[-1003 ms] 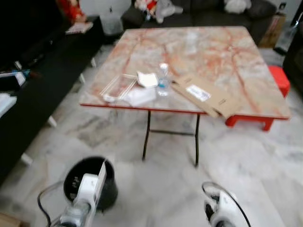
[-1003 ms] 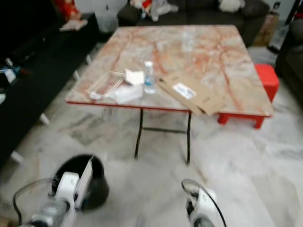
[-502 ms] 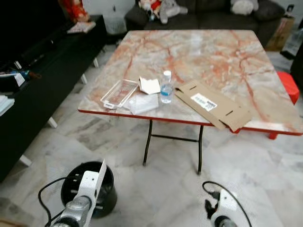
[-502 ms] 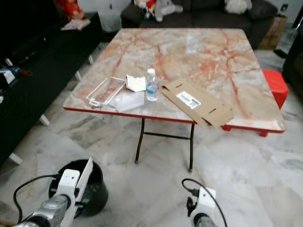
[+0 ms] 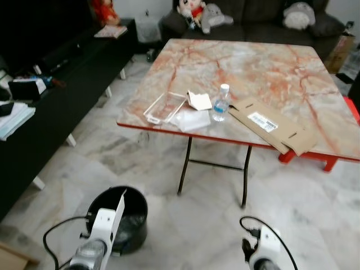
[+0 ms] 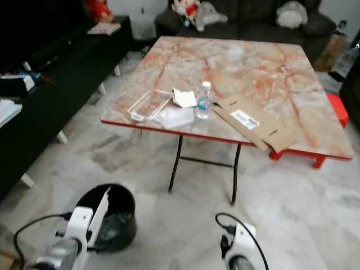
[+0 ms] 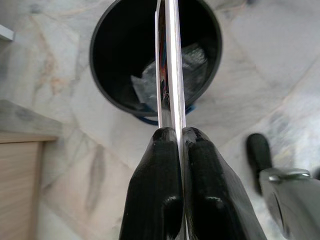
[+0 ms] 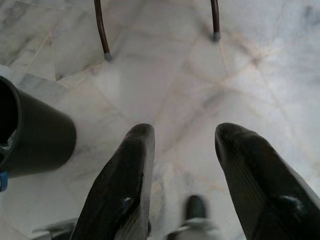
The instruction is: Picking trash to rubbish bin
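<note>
Pinching a thin flat white card (image 7: pixel 170 60) edge-on, the left gripper (image 7: pixel 178 137) has its two black fingers clamped together on it, right above the round black rubbish bin (image 5: pixel 125 222) sitting on the pale marble floor (image 5: pixel 197 219). From the left wrist camera you can look straight down into the bin and see some crumpled clear plastic (image 7: pixel 165 80) already lying in the bottom, with the card's far end lined up over the opening.

The right gripper (image 8: pixel 182 145) is low over the floor, fingers spread apart and holding nothing; the bin's dark wall sits off to one side of it and two thin metal table legs stand ahead.

Further out there's a square marble-pattern folding table with a red edge (image 5: pixel 281 67). Near its front edge, going from the robot's left, are a clear plastic tray (image 5: pixel 165 107), a crumpled clear plastic bag (image 5: pixel 191 119) just beside it, a small white paper piece (image 5: pixel 199 100), a small clear water bottle with a white cap (image 5: pixel 221 103) standing upright, and a flattened brown cardboard box with a white label (image 5: pixel 275 125) that hangs a bit over the table edge. A red plastic stool (image 5: pixel 337 152) pokes out from under the table's right side, a dark sofa with plush toys (image 5: pixel 253 14) sits behind, and a long black low cabinet (image 5: pixel 50 90) runs along the left.
</note>
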{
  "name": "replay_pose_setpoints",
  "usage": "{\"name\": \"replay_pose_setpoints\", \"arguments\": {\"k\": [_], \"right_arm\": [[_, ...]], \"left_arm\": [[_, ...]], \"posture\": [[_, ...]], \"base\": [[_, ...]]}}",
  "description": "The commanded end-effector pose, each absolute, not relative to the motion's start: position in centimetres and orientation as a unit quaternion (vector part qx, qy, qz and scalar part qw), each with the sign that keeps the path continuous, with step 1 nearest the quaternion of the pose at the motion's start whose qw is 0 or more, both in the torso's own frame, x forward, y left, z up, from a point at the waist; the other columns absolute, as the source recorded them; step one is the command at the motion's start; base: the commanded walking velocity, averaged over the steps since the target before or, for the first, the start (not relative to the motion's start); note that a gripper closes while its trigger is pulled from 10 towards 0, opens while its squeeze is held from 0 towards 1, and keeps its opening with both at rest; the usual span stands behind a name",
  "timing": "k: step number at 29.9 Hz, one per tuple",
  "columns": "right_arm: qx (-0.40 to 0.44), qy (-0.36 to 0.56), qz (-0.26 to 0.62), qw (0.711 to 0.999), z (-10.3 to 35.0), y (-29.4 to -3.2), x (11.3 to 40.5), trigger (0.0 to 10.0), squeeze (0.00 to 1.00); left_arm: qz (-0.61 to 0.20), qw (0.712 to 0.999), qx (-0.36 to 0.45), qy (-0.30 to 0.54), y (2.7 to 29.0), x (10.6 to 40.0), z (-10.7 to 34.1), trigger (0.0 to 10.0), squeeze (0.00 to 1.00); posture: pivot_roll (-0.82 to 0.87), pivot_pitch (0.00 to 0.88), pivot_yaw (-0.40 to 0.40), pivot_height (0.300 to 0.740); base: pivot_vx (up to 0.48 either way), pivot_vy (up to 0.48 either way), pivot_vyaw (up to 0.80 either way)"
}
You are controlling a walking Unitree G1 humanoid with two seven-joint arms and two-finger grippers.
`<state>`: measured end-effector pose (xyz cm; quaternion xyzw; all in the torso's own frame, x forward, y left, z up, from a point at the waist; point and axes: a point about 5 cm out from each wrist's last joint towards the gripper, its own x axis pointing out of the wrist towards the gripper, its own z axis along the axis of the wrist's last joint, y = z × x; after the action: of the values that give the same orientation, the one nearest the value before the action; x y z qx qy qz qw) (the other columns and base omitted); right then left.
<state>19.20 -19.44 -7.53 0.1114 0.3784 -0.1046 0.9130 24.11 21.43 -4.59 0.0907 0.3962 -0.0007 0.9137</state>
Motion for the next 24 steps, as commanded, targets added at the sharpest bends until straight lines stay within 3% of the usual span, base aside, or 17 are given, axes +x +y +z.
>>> {"name": "replay_pose_setpoints", "arguments": {"k": [1,9,14,24], "right_arm": [[0.108,0.376,-0.11,0.914,-7.46,-19.96,19.16,10.0,0.0],[0.105,0.365,-0.112,0.918,-7.0,-20.41,19.88,10.0,0.0],[0.104,0.364,-0.11,0.919,-6.93,-20.4,20.01,10.0,0.0],[0.106,0.363,-0.109,0.919,-6.95,-20.2,20.02,10.0,0.0]], "left_arm": [[-0.002,0.913,0.092,0.397,21.23,24.24,-4.57,10.0,0.0],[-0.004,0.916,0.091,0.39,21.05,24.64,-4.31,10.0,0.0],[-0.003,0.917,0.087,0.388,20.89,24.72,-4.28,10.0,0.0],[-0.001,0.918,0.09,0.385,21.05,24.85,-4.15,10.0,0.0]], "posture": [[0.16,0.079,0.048,0.74],[0.16,0.083,0.045,0.74],[0.17,0.08,0.042,0.74],[0.17,0.086,0.05,0.74]], "base": [[0.0,0.48,0.0],[0.0,0.45,0.0],[0.0,0.0,0.0],[0.0,0.404,0.0]]}}
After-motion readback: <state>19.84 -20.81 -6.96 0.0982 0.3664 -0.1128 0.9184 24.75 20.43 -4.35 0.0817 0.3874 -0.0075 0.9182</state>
